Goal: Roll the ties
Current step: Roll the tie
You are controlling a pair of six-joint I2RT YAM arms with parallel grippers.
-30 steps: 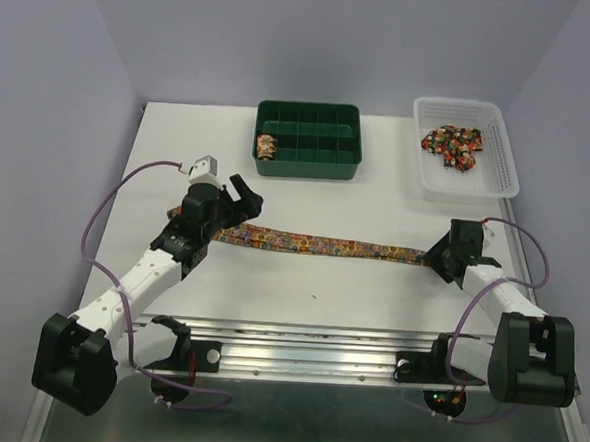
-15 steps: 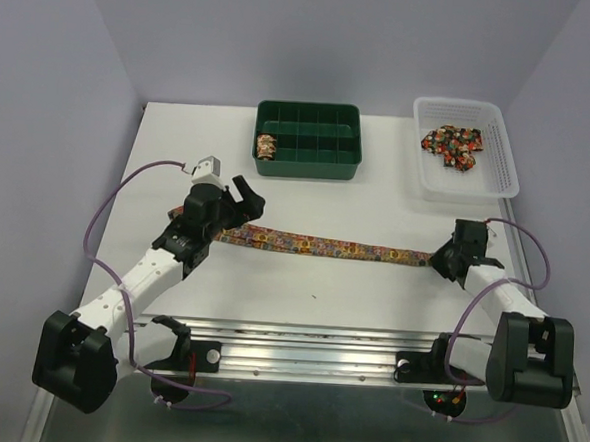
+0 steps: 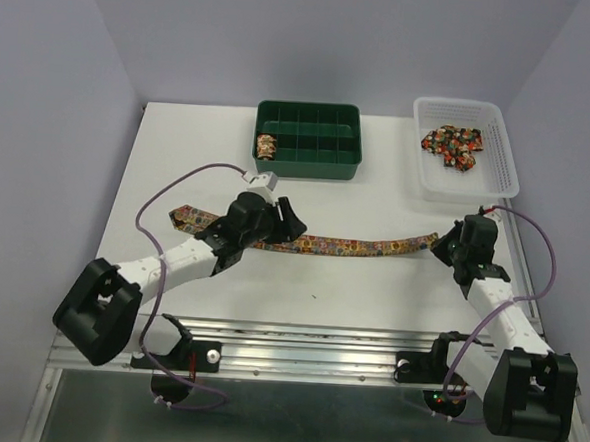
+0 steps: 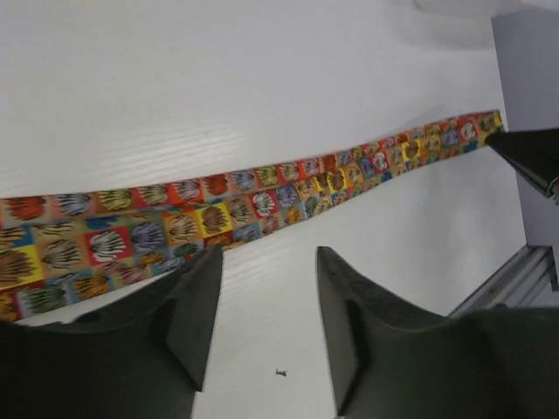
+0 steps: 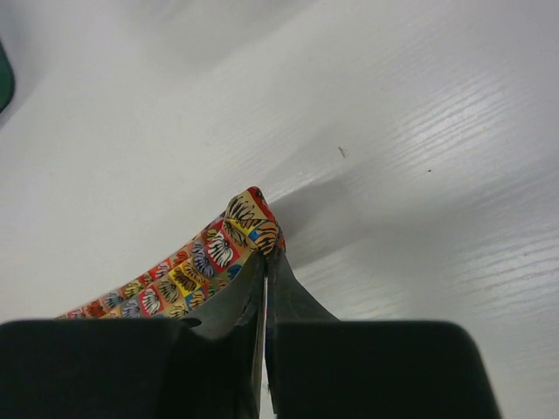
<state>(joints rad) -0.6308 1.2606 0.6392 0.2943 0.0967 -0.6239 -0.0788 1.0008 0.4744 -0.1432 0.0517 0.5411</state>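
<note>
The left hand [image 3: 283,225] swings right along the tie [image 3: 353,249], fingers drawing closer together, and the tie's wide end [image 3: 187,215] now lies uncovered behind it on the worktop [image 3: 370,306]. Over on the other side, the right hand [image 3: 444,246] snaps closed on the narrow tip [image 5: 253,223] and drags it away from the near edge, so that stretch of the strip now bends in a gentle curve.

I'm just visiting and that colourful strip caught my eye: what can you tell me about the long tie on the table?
The tie is a long, narrow fabric strip printed with small red, orange and yellow squares. It lies unrolled across the white table, broad end to the left. The right fingers are shut on its narrow tip; the left fingers stand open beside its wider part.
</note>
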